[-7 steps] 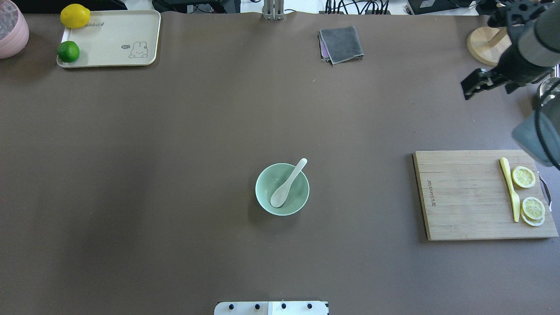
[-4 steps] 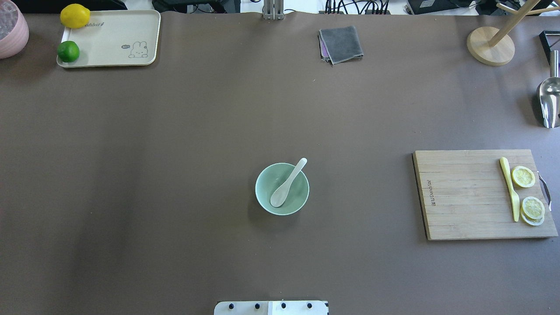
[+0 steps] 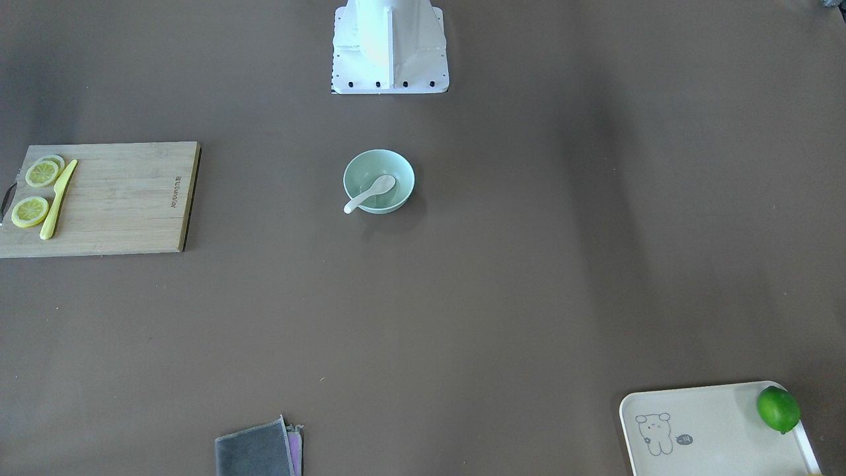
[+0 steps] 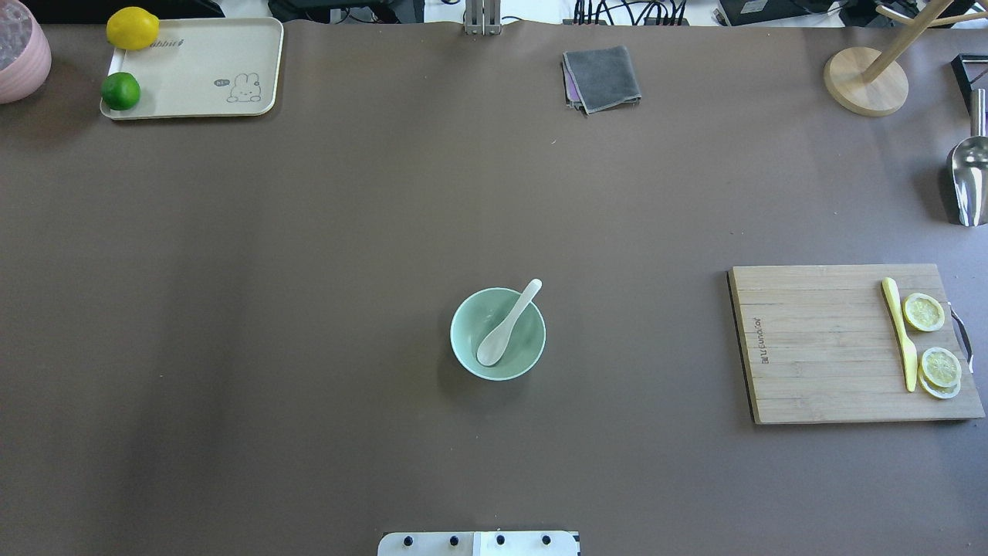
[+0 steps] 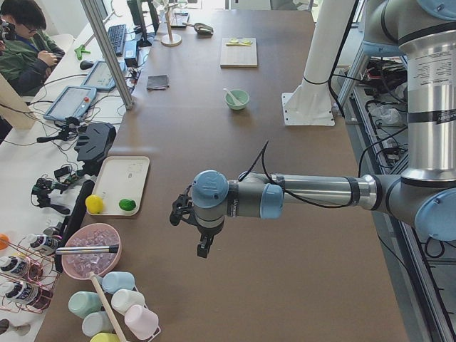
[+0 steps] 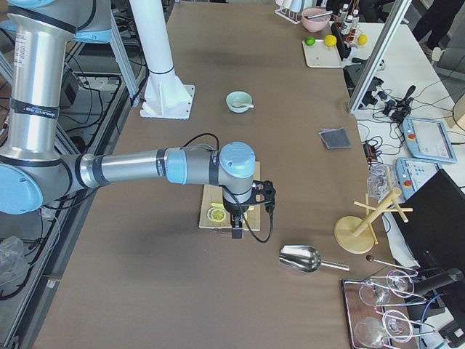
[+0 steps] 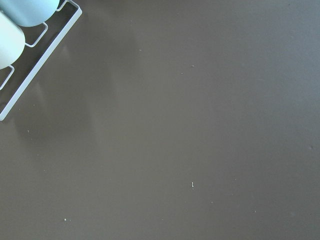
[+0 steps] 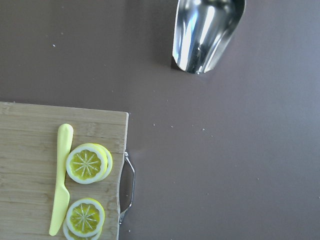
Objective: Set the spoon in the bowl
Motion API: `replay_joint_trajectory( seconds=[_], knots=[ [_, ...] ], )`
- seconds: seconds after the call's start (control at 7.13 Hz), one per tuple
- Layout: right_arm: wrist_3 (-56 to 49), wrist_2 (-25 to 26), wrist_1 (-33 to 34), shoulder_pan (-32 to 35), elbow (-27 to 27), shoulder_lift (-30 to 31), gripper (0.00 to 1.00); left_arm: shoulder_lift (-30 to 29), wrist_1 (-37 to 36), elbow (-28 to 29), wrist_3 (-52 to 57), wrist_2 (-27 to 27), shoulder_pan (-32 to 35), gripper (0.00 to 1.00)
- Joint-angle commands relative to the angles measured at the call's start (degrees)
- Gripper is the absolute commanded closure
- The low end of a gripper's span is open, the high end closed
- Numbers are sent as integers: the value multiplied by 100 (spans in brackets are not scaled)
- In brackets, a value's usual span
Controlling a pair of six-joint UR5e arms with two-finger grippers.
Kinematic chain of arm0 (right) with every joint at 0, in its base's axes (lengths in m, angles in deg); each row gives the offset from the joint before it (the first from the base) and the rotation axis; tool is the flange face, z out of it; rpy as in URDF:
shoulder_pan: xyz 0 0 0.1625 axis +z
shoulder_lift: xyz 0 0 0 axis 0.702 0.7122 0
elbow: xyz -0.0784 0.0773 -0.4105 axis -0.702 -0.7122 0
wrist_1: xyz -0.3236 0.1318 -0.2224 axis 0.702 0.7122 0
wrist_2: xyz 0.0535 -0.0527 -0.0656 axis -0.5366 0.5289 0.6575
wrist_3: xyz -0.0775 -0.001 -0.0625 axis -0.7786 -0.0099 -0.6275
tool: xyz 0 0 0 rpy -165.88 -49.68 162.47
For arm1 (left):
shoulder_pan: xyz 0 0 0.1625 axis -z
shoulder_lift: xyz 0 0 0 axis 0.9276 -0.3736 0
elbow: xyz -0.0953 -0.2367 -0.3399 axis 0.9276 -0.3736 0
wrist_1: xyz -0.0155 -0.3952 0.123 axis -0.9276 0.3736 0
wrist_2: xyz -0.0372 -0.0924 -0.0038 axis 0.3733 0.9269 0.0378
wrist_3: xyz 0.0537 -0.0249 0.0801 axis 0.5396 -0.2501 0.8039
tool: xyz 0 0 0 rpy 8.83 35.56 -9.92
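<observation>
spoon [image 4: 505, 324] lay in bowl [image 4: 472, 315] at mid-bench [image 4: 293, 293]: scoop at bottom, handle leaning out over rim. placing step looked done. left hand [image 5: 202, 242] and right hand [image 6: 236, 227] hung well apart from bowl; wide or narrow, could not tell. next move: likely only parking arms.

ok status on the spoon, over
Left gripper and right gripper hang near the table's ends, jaws unreadable. Spoon lies in bowl, handle over the rim. Neither arm near it.
</observation>
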Motion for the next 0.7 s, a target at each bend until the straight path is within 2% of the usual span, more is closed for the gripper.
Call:
replay_joint_trajectory(
  seconds=[0.0,0.56],
  knots=[
    [-31,-15,-9,164,55,283,0,215,27,-242,7,5,10,2],
    [-31,-243,-9,164,38,389,0,331,45,-419,7,-4,18,2]
  ],
)
